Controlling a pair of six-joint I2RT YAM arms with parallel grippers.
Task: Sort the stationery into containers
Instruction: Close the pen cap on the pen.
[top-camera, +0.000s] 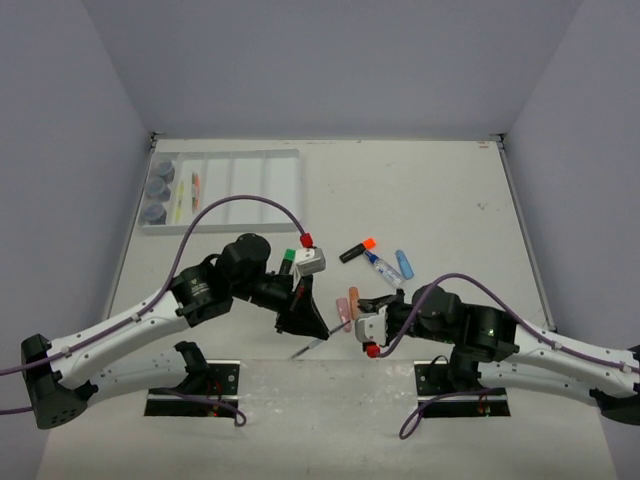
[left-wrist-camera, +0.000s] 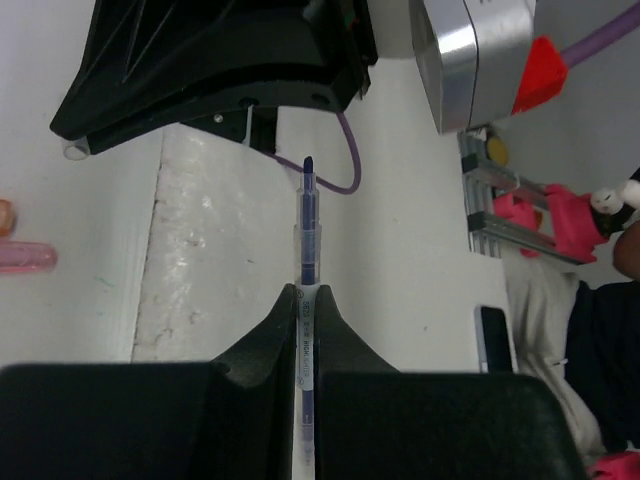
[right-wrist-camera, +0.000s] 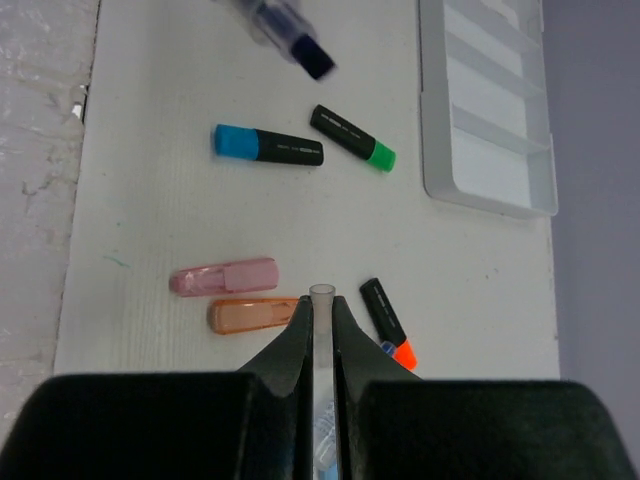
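Note:
My left gripper (top-camera: 305, 325) (left-wrist-camera: 307, 290) is shut on a thin blue pen (left-wrist-camera: 307, 240), whose tip points toward my right gripper. My right gripper (top-camera: 362, 312) (right-wrist-camera: 322, 298) is shut on a clear tube-like cap (right-wrist-camera: 322, 320) well above the table. Below it lie a pink eraser (right-wrist-camera: 222, 277), an orange eraser (right-wrist-camera: 250, 315) and an orange-capped highlighter (right-wrist-camera: 388, 322). Blue-capped (right-wrist-camera: 268, 146) and green-capped (right-wrist-camera: 352, 138) highlighters lie farther off. The white divided tray (top-camera: 270, 185) at the far left holds three pots (top-camera: 158, 188) and thin pens (top-camera: 195, 185).
A glue bottle (top-camera: 383, 267) and a blue eraser (top-camera: 404, 264) lie behind my right gripper. The two grippers are close together near the table's front edge (top-camera: 330, 362). My right arm's black gripper body (left-wrist-camera: 220, 60) fills the top of the left wrist view.

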